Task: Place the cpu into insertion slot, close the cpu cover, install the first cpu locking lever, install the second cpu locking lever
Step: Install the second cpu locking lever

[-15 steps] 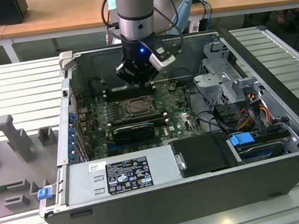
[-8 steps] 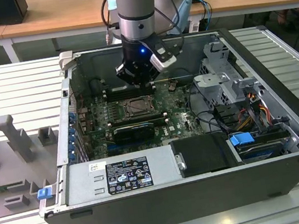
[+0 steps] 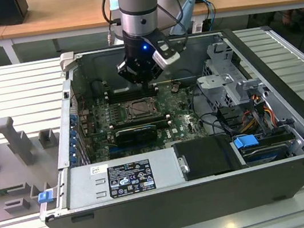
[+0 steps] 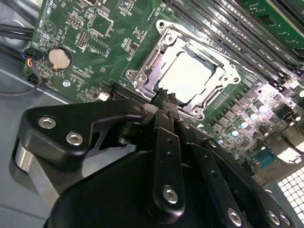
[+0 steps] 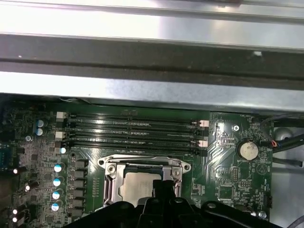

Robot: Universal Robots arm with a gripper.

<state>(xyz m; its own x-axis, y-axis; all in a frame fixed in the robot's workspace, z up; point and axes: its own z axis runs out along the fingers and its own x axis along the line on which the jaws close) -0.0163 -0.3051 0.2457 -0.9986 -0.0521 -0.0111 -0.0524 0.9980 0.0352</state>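
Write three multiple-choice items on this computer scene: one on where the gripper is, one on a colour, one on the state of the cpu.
1. Where does the gripper hang?
A. Over the insertion slot
B. Over the power supply
C. Outside the case

2. What colour is the circuit board?
A. Blue
B. Green
C. Red

3. Where is the cpu?
A. Held in the gripper
C. On the workbench
B. Seated in the insertion slot, with the cpu cover framing it

Answers: 1 A, the exterior view shows it just above the socket. 2 B, both wrist views show green. 3 B, its pale face lies inside the metal frame.
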